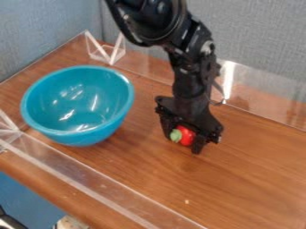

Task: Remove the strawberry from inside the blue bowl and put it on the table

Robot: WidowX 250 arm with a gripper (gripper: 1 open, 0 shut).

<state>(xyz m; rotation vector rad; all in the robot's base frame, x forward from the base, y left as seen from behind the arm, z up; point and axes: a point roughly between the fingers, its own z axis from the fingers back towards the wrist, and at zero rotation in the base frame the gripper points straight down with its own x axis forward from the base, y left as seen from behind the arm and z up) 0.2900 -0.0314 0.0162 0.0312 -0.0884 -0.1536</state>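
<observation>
The small red strawberry (181,137) with its green top rests on the brown wood table (245,183), to the right of the blue bowl (77,105). My black gripper (187,136) points straight down over it. Its fingers stand on either side of the berry, pressed against the fruit, and the gripper looks closed on it. The teal-blue bowl sits upright at the left of the table with nothing visible inside it.
A clear acrylic rim (114,194) runs along the table's front edge and along the back right (269,85). A clear triangular bracket (109,45) stands at the back corner behind the bowl, and another (10,127) sits at the left edge.
</observation>
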